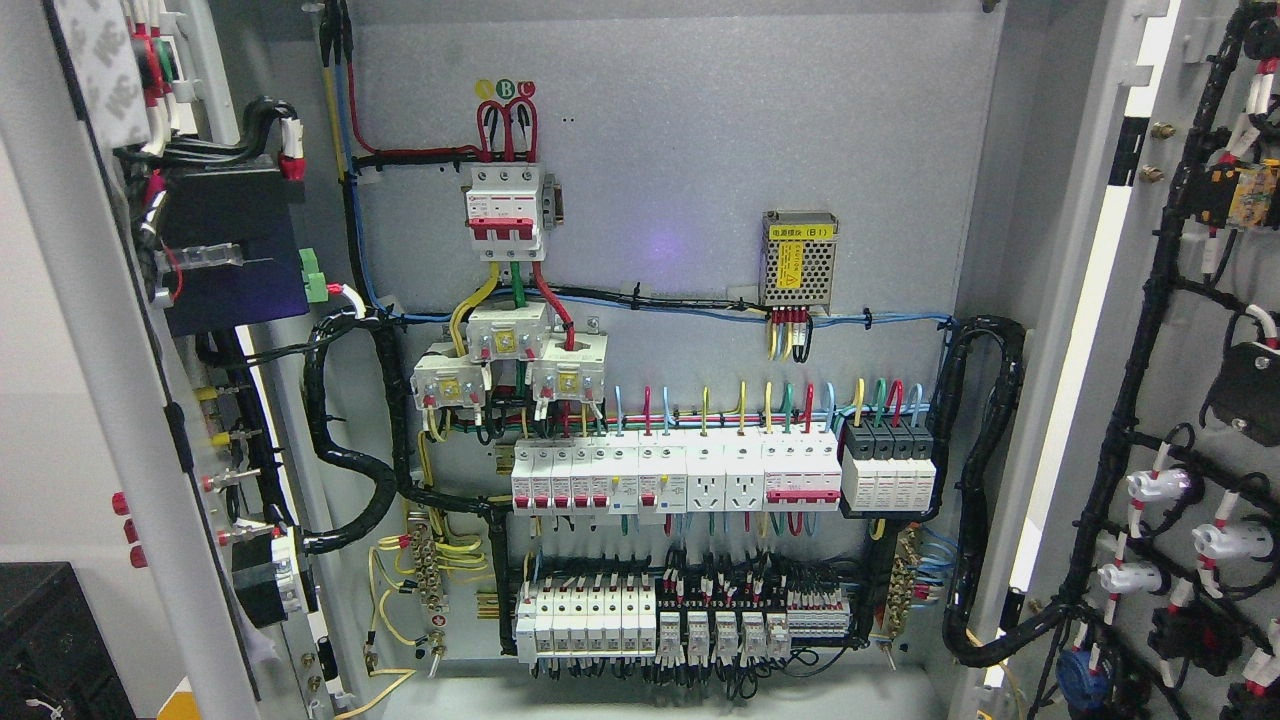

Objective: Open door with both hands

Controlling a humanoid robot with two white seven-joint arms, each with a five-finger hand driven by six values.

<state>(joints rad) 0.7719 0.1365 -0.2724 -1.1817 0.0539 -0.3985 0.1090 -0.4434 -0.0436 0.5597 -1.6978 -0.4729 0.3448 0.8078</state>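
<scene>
Since neither robot hand shows anywhere in the head view, I can't tell whether fingers are spread, curled or gripping, and can't say which arm is nearer to either door. No arm enters from the bottom edge or lower corners.

Both cabinet doors look swung wide already. Left door (90,330) stands at the picture's left, edge-on to the camera, its long axis running top to bottom with a slight lean; its inner face carries a dark module (225,250) and wiring. Right door (1190,400) stands at the far right, inner face turned toward the camera, covered in black cable looms (1130,400) and white-capped lamp backs.

Between them the cabinet interior (660,150) is fully exposed: red-and-white main breaker (507,213) upper middle, small mesh power supply (798,260) to its right, a breaker row (680,478) lower down, terminal blocks (690,625) beneath.

Judgement: the opening seems done or nearly so. Any further push would go outward, left door leftward, right door rightward, but with hands out of frame the hand-to-door relation can't be read.
</scene>
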